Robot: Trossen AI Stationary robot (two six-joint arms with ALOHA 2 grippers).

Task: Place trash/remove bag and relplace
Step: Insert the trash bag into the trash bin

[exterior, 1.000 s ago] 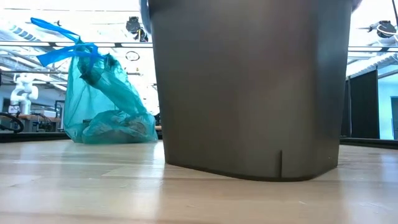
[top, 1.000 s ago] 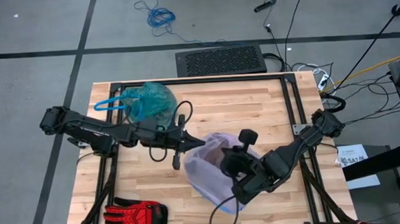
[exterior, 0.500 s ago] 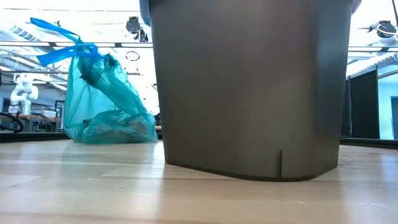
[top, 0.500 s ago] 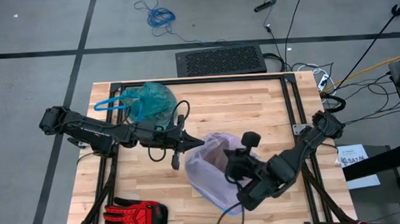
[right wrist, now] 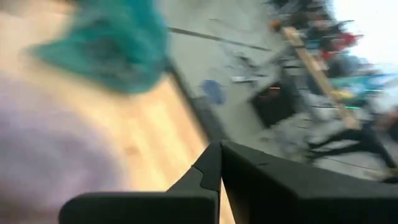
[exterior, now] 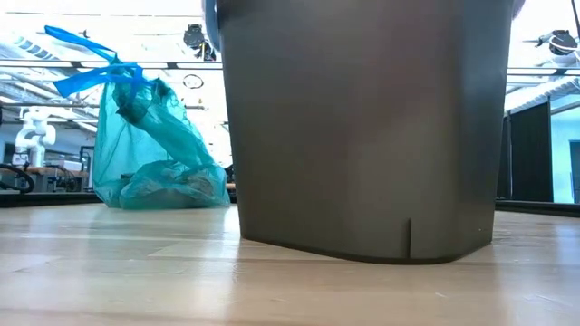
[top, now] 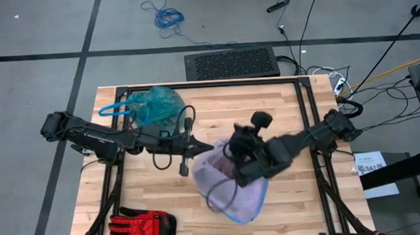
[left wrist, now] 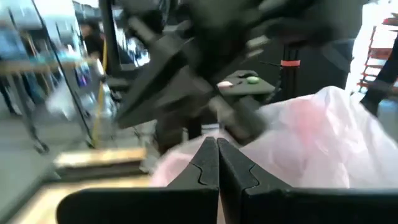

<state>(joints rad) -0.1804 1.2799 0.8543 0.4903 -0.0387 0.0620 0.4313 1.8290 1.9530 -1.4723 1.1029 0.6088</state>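
A grey bin (exterior: pixel 362 127) stands on the table with a pale lilac bag (top: pixel 232 188) draped over its top; the lilac bag's blue rim (top: pixel 242 216) shows on the near side. The teal-green bag (top: pixel 155 106) sits tied at the far left, its bottom on the wood (exterior: pixel 154 145). My left gripper (top: pixel 210 148) is shut at the lilac bag's far-left edge. My right gripper (top: pixel 227 150) is shut above the bin's far side, pointing toward the teal bag. The trash is out of view. My left gripper has its shut fingertips (left wrist: pixel 217 149) at the lilac bag's far-left edge (left wrist: pixel 177 165), coming in level from the table's left. The film runs from the fingertips over the bin. How many layers lie between the fingers does not show. My right gripper hangs over the lilac film (right wrist: pixel 56 162); I cannot tell whether it touches it.
A red-and-black glove (top: pixel 140 223) lies at the table's near left corner. Black frame rails (top: pixel 307 112) run along the table's sides and far edge. Bare wood lies between the bin and the far edge.
My right gripper has swung from the bin's near right side across its top toward the far edge, turning as it went. The lilac bag's near side has spread out, and its blue rim now shows there. My left gripper has stayed put.
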